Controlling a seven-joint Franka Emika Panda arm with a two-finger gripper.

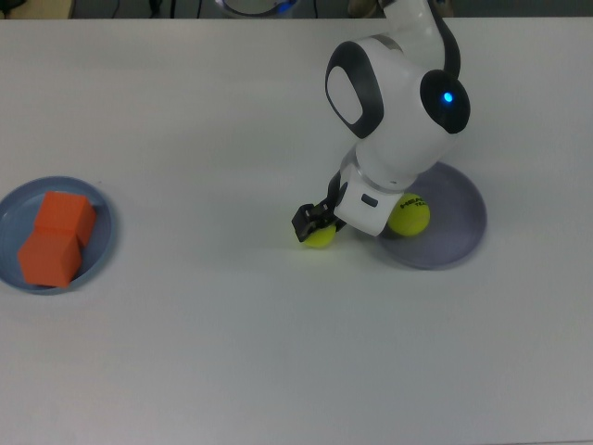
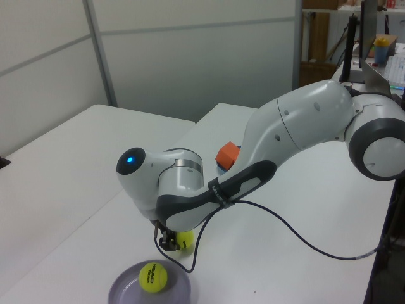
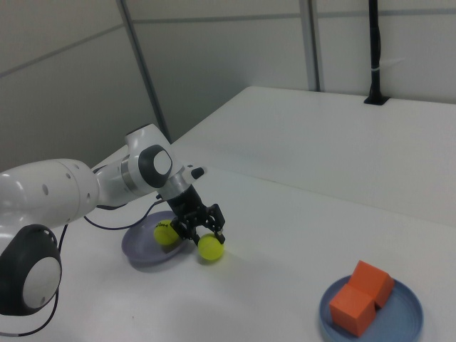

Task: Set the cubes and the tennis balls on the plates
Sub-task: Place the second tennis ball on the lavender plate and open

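Observation:
Two orange cubes (image 1: 65, 215) (image 1: 48, 260) lie side by side on the blue plate (image 1: 100, 227) at the top view's left. One tennis ball (image 1: 409, 214) sits on the lavender plate (image 1: 454, 232) at the top view's right, partly under the arm. The other tennis ball (image 1: 321, 236) rests on the table just off that plate's left rim. My gripper (image 1: 313, 222) is down at this ball, straddling its top in the right view (image 3: 206, 231). The ball (image 3: 211, 247) still touches the table.
The white arm (image 1: 398, 102) leans over the lavender plate, and its black cable (image 2: 285, 237) trails across the table in the left view. A black post (image 3: 375, 50) stands at the far table edge in the right view.

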